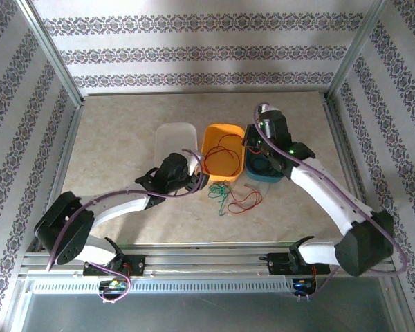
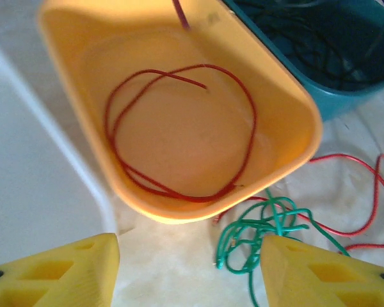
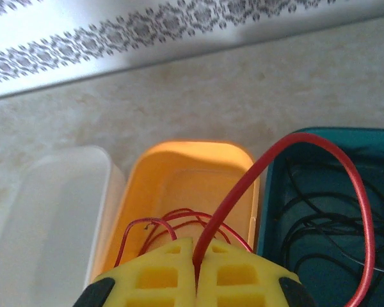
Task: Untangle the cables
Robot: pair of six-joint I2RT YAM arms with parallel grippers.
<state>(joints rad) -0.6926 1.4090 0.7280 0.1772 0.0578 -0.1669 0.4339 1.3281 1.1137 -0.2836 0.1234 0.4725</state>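
Note:
A green cable point(image 2: 269, 227) lies in a small tangle on the table just in front of the orange tray point(image 2: 307, 137), beside a loose red cable point(image 2: 371, 204). My left gripper point(image 2: 189, 259) hovers open over them, and the green tangle lies by its right finger point(image 2: 320, 275). More red cable point(image 2: 179, 137) is coiled inside the orange tray. My right gripper point(image 3: 196, 256) is shut on a red cable point(image 3: 243, 185) that arcs up and over the teal tray point(image 3: 269, 211), which holds dark cables point(image 3: 320, 224). From above, the green cable point(image 1: 220, 190) and red cable point(image 1: 247, 200) lie near mid-table.
A white tray point(image 1: 174, 142) stands left of the orange tray point(image 1: 223, 131), with the teal tray point(image 1: 266, 174) on the right. The left gripper point(image 1: 197, 176) is at the orange tray's near left corner. The right gripper point(image 1: 254, 142) is between the orange and teal trays. Metal frame rails border the table.

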